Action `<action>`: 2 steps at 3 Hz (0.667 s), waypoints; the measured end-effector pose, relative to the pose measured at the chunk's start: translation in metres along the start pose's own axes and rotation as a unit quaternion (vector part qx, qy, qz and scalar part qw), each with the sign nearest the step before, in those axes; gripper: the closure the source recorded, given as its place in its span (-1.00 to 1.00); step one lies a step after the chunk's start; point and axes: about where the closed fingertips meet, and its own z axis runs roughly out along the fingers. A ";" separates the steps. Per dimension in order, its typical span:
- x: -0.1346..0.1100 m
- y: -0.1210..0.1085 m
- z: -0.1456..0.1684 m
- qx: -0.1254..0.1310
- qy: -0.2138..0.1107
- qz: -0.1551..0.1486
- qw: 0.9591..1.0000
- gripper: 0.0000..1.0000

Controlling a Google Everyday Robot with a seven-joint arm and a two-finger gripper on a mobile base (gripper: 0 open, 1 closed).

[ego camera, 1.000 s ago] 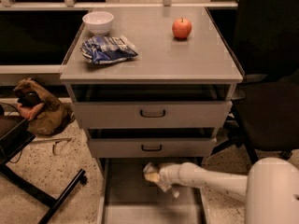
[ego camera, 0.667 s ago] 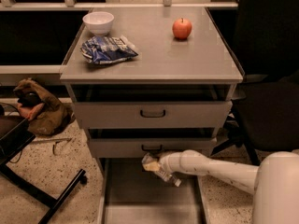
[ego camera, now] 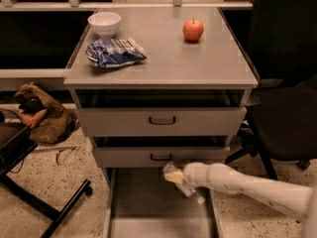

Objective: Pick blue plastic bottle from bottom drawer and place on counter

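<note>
Counter: grey slab on top of the cabinet.
- White bowl, far left corner.
- Blue-and-white snack bag, by the left edge, just in front of the bowl.
- Red apple, towards the far right corner.

Bottom drawer: pulled out below the counter's front edge.

Gripper: over the drawer's rear, just under the lower drawer front, clasped on the blue plastic bottle.

Bottle: tilted, off the drawer floor, beneath the arm.
</note>
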 end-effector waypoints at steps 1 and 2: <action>0.041 0.009 -0.082 0.009 0.009 0.037 0.999 1.00; 0.076 0.006 -0.153 0.030 0.007 0.055 0.998 1.00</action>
